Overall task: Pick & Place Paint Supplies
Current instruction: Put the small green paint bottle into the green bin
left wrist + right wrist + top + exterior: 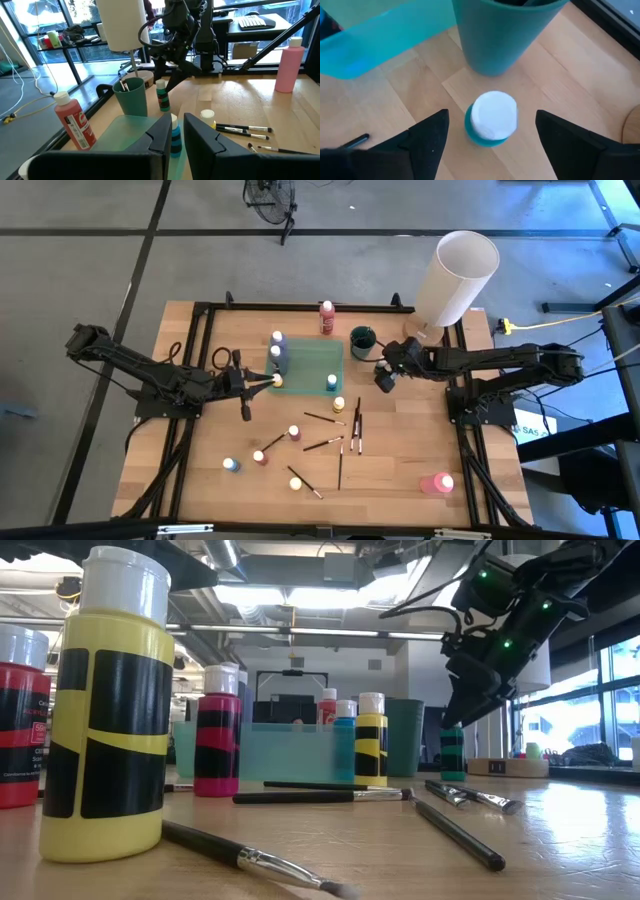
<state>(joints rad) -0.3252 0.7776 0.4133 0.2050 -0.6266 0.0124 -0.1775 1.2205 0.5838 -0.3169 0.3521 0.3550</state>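
A green-and-black striped paint bottle [452, 752] with a white cap [492, 115] stands on the table beside the teal cup [362, 338]. My right gripper [491, 121] is open above it, one finger on either side of the cap with a gap on both sides. My left gripper [176, 129] hovers level over the near-left corner of the translucent teal tray [310, 360]. Its fingers are all but together, with nothing between them. A yellow bottle [278, 381] stands in the tray just off their tips. The tray also holds a blue bottle [175, 140] and two purple bottles [277, 345].
A red bottle [326, 317] stands behind the tray. Loose bottles stand nearer: yellow [339, 404], pink [294, 432], red [260, 457], blue [231, 465], yellow [295, 482] and a larger pink one [437, 483]. Several brushes [340, 445] lie among them. A big white cylinder [455, 275] stands far right.
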